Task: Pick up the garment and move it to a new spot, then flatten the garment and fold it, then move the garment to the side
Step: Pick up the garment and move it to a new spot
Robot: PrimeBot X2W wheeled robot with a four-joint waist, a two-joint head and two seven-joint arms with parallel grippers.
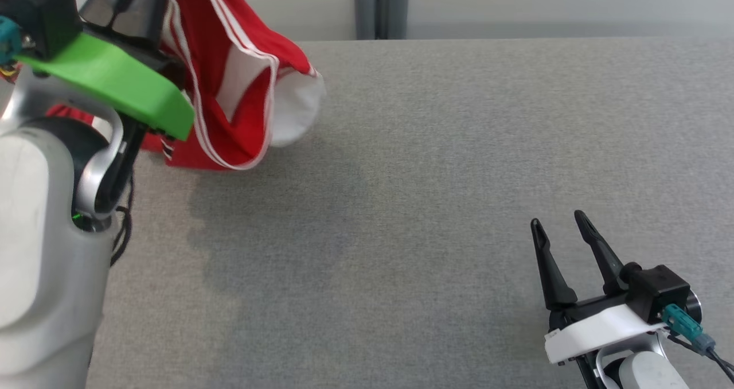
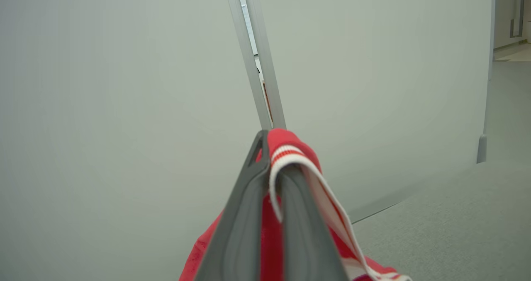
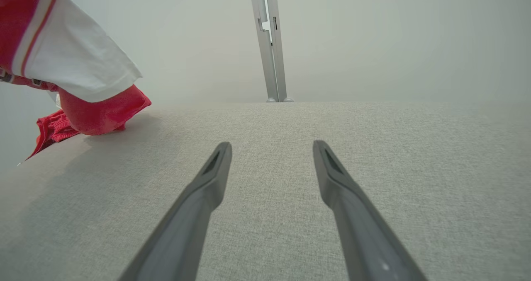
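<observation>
The garment (image 1: 241,85) is red with white stripes and a white sleeve. It hangs at the table's far left, its lower folds resting on the grey surface. My left gripper (image 2: 271,148) is raised above the table and shut on a striped edge of the garment (image 2: 290,156), which drapes over the right finger. From the right wrist the garment (image 3: 79,73) shows at the upper left, sleeve dangling. My right gripper (image 1: 559,222) stands open low over the table's near right, nothing between its fingers (image 3: 215,169).
The grey fabric-covered table (image 1: 436,165) stretches wide between the two arms. A pale wall with a vertical metal post (image 3: 269,44) stands behind its far edge. My left forearm (image 1: 46,222) fills the near left of the head view.
</observation>
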